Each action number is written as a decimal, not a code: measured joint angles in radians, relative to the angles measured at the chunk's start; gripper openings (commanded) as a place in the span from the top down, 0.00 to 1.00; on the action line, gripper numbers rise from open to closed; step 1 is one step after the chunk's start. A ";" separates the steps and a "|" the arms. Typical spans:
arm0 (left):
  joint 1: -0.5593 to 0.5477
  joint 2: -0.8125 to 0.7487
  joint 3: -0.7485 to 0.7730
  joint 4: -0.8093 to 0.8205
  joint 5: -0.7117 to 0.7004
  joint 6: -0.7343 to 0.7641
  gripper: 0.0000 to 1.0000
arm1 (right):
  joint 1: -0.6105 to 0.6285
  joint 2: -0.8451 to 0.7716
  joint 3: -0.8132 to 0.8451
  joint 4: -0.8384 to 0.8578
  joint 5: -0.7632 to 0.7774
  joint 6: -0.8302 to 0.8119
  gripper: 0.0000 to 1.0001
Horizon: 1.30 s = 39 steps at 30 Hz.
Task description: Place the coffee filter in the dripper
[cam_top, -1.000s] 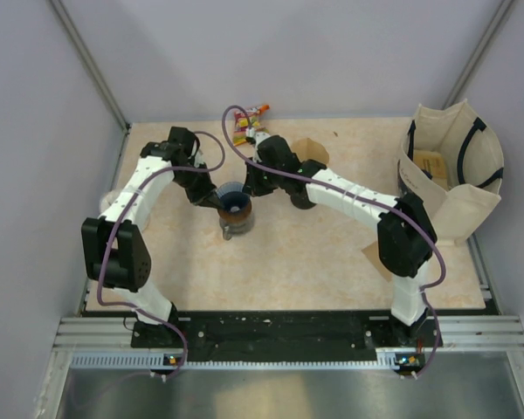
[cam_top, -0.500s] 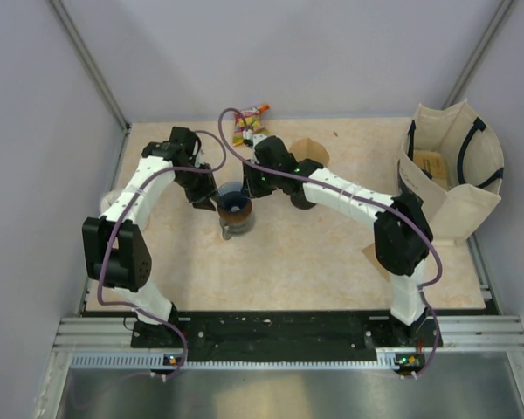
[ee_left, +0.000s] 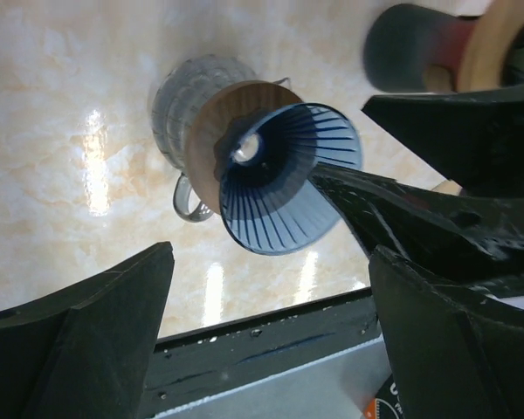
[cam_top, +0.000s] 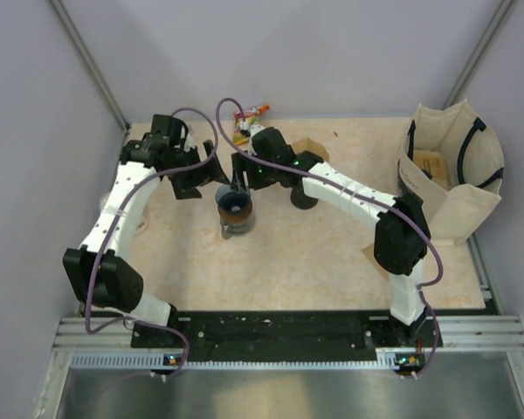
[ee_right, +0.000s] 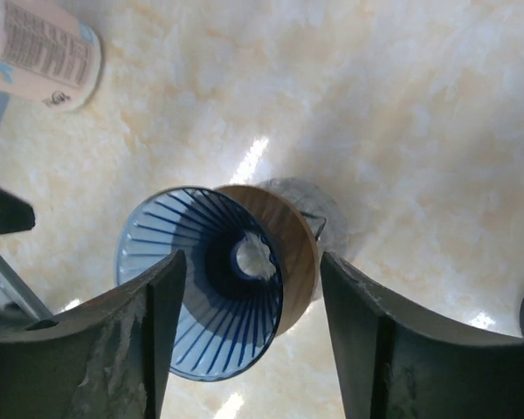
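Observation:
The dripper [cam_top: 235,207] is a blue ribbed cone on a wooden collar, standing on a glass carafe mid-table. Its ribbed inside [ee_right: 211,288] is bare. A brown paper piece [cam_top: 309,146] that looks like the coffee filter lies behind the right arm. My left gripper [cam_top: 215,175] hangs open above and left of the dripper [ee_left: 284,179]; its own view shows nothing between the wide fingers [ee_left: 266,349]. My right gripper [cam_top: 239,184] hovers open over the dripper's back rim, and its fingers [ee_right: 153,349] stand either side of the rim without touching it.
A cream tote bag [cam_top: 458,170] stands at the right edge. Snack packets [cam_top: 248,124] lie at the back. A dark round object [cam_top: 301,200] sits under the right forearm. A white labelled container [ee_right: 44,51] is left of the dripper. Another tan piece [cam_top: 372,257] lies by the right elbow.
Both grippers have opened from shut. The left arm has swung up and back to the left, away from the dripper. The right gripper has lifted slightly above it.

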 measured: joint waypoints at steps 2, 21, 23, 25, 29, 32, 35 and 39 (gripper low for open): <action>0.000 -0.035 0.017 0.004 0.000 -0.001 0.01 | 0.000 -0.008 0.015 -0.001 0.008 -0.003 0.01; -0.001 -0.777 -0.423 0.408 -0.102 -0.004 0.01 | -0.089 -0.826 -0.513 0.166 0.337 -0.103 0.02; -0.001 -0.802 -0.509 0.451 -0.076 -0.004 0.01 | -0.122 -0.907 -0.585 0.108 0.395 -0.044 0.02; -0.001 -0.811 -0.564 0.491 -0.048 -0.003 0.01 | -0.141 -0.975 -0.656 0.038 0.448 0.023 0.03; -0.001 -0.835 -0.632 0.579 0.005 -0.002 0.01 | -0.200 -1.095 -0.819 -0.156 0.506 0.184 0.03; -0.001 -0.842 -0.666 0.655 0.029 0.000 0.01 | -0.292 -1.154 -0.949 -0.251 0.515 0.283 0.05; -0.001 -0.834 -0.689 0.697 0.046 0.000 0.01 | -0.430 -1.182 -1.096 -0.296 0.489 0.351 0.07; -0.001 -0.806 -0.698 0.726 0.063 0.000 0.01 | -0.620 -1.159 -1.246 -0.312 0.429 0.396 0.11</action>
